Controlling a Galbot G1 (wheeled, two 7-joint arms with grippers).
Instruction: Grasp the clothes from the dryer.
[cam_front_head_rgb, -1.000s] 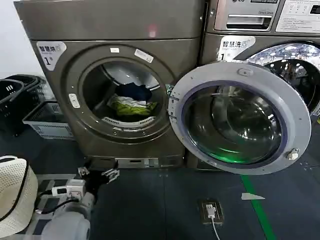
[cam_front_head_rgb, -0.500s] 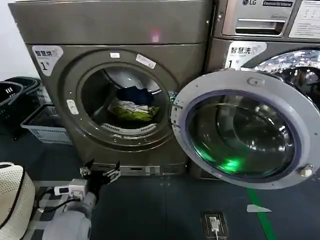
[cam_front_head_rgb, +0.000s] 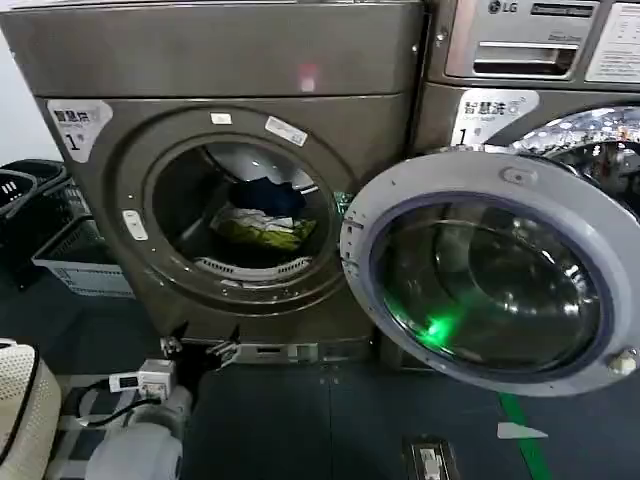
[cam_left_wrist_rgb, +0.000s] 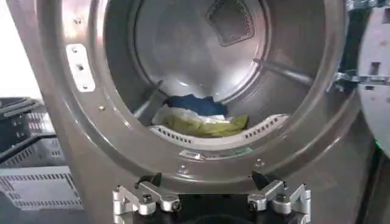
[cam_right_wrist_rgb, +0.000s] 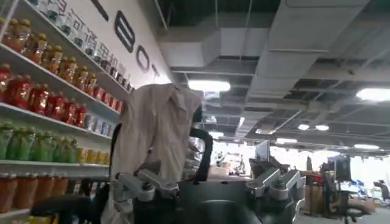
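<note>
The dryer (cam_front_head_rgb: 220, 60) is the bronze-grey machine with a "1" label, and its round porthole stands open. Its grey-rimmed glass door (cam_front_head_rgb: 520, 175) is swung out to the right. The clothes (cam_front_head_rgb: 262, 215) lie low in the drum: yellow-green, white and dark navy fabric. In the left wrist view the clothes (cam_left_wrist_rgb: 201, 119) lie just behind the porthole's lower lip. My left gripper (cam_front_head_rgb: 200, 345) hangs open and holds nothing, low in front of the dryer's base, below the porthole. My left gripper (cam_left_wrist_rgb: 210, 195) faces the drum. My right gripper (cam_right_wrist_rgb: 210, 182) is open, holds nothing, and points away into the room.
A grey crate (cam_front_head_rgb: 70, 255) and a black basket (cam_front_head_rgb: 20, 190) stand left of the dryer. The LG-marked machine (cam_front_head_rgb: 530, 50) stands behind the open door. A white mesh object (cam_front_head_rgb: 20, 410) is at bottom left. A floor socket (cam_front_head_rgb: 430, 460) and green tape (cam_front_head_rgb: 525, 440) mark the floor.
The dryer has grown larger in the head view and shifted left. My left gripper has moved forward, closer to the dryer's base, still open.
</note>
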